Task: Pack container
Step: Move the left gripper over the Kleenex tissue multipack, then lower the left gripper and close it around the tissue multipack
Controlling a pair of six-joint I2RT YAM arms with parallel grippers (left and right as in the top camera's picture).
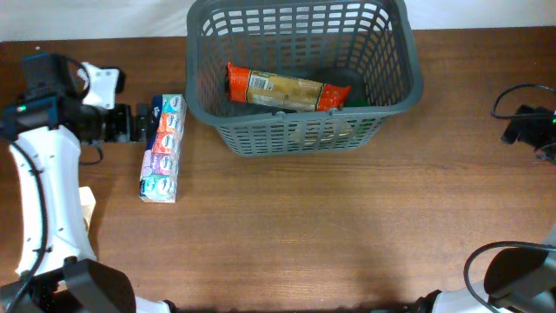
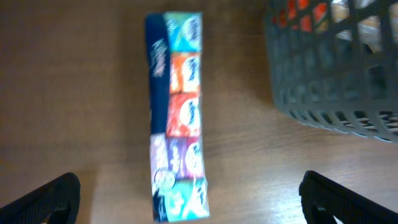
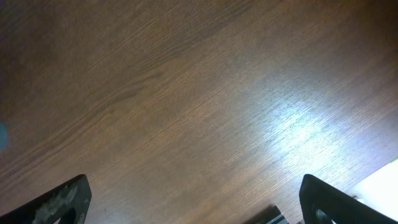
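Narrow gap separates tissue pack [image 1: 163, 148] from container [image 1: 295, 132].

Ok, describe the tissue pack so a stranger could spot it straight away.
Find the big grey basket at the far edge. Left of it, flat on the table, lies a long narrow pack. Unlike the orange packet in the basket, it is a row of teal, orange, red and purple panels.

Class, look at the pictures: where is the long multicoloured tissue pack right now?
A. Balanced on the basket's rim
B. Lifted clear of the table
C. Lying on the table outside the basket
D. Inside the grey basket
C: the tissue pack lies flat on the wooden table, beside the container and not in it.
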